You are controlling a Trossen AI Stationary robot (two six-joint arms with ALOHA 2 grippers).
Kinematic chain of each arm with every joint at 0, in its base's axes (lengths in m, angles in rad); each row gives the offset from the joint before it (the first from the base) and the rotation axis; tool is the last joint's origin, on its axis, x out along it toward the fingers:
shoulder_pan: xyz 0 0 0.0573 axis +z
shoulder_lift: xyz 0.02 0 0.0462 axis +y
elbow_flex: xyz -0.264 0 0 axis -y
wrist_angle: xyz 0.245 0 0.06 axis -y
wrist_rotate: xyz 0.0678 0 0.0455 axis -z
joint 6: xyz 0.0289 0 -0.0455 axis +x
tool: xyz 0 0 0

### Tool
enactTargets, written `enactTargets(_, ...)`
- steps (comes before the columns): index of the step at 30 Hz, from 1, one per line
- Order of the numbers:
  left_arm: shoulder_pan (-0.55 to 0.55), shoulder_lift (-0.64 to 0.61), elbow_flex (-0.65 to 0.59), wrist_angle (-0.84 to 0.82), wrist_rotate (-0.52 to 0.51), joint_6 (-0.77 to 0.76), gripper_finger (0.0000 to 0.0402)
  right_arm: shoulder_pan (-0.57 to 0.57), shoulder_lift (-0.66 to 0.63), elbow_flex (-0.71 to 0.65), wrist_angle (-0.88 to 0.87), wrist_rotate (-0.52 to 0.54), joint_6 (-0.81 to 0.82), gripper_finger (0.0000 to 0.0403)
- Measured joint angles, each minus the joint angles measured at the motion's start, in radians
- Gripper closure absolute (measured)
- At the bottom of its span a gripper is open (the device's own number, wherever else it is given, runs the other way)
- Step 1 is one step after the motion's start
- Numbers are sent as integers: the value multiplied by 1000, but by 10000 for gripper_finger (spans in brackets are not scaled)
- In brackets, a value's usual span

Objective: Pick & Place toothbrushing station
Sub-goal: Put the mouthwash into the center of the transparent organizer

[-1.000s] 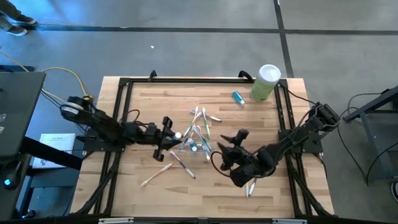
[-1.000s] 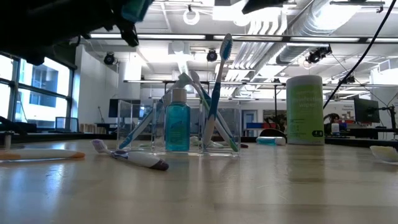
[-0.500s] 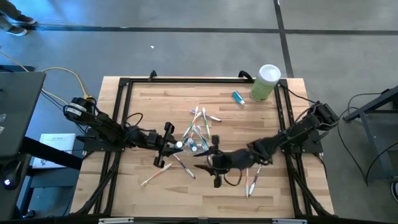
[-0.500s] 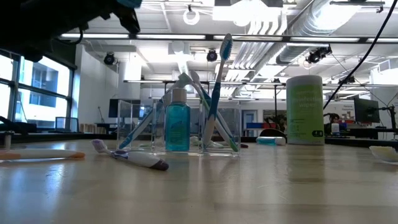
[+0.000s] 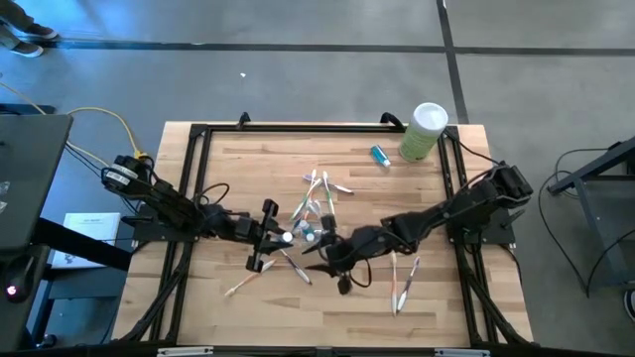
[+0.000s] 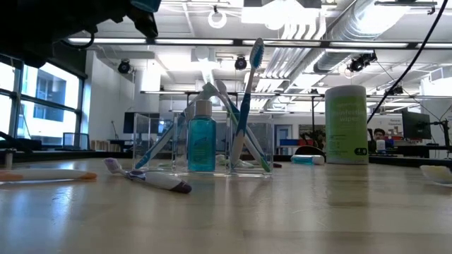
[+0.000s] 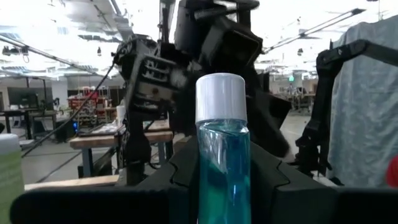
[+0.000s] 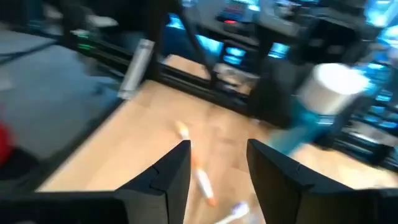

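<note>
Both grippers are meeting over the middle of the table in the high view: the left gripper (image 5: 266, 236) is carrying a small blue white-capped tube (image 5: 285, 238) at its tip, and the right gripper (image 5: 332, 256) is reaching in from the other side, just beside the clear cup (image 5: 314, 224). The cup is sitting between the two grippers, with toothbrushes leaning in it and more brushes lying loose on the wood around them. A tall green canister (image 5: 424, 132) is standing well apart, beyond the right arm. Compared with a second ago, the right arm is stretching much farther toward the cup, while the left gripper is sitting slightly closer to it.

From the low view, the cup (image 6: 205, 144) is standing upright holding a blue bottle (image 6: 201, 137) and brushes; a loose toothbrush (image 6: 152, 178) is lying in front, unchanged.

Looking through the left wrist view, the left gripper's fingers (image 7: 292, 199) are pinching the tube (image 7: 222, 146) upright between them, with the right arm's dark body close ahead.

Seen from the right wrist view, the right gripper's fingers (image 8: 171, 174) are standing spread with nothing between them, and an orange-tipped brush (image 8: 196, 174) is lying on the wood just ahead.

Judging by this, the step is handing the tube to the right gripper; the next move is probably calling for closing the right gripper on it before the left one lets go.
</note>
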Motion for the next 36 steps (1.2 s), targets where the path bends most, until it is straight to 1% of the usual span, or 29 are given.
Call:
enactTargets(2, 0, 0, 0, -13, 0, 0, 328, 1, 0, 0, 1, 73, 4, 255)
enactTargets(4, 0, 0, 0, -36, -24, -1, 328, 5, -1, 0, 14, 132, 8, 255)
enactTargets(7, 0, 0, 0, -42, -39, -8, 328, 7, -3, 0, 31, 169, 2, 255)
enactTargets(12, 0, 0, 0, -43, -41, -28, 328, 3, -3, 0, 78, 166, 0, 253)
enactTargets(16, 0, 0, 0, -50, -41, -29, 328, 2, -3, 0, 96, 168, -34, 239)
enactTargets(19, 0, 0, 0, -62, -41, -30, 328, -5, -3, 0, 97, 167, -36, 214)
enactTargets(24, 0, 0, 0, -71, -41, -31, 328, -32, -3, 0, 97, 154, 22, 161)
enactTargets(28, 0, 0, 0, -72, -52, -19, 328, -62, -2, 0, 110, 81, 78, 134)
enactTargets(33, 1, 0, 0, -86, -87, 2, 328, -103, 23, 0, 135, 79, 87, 129)
enactTargets(36, 4, 0, -1, -86, -88, 3, 328, -125, 46, 0, 149, 41, 88, 136)
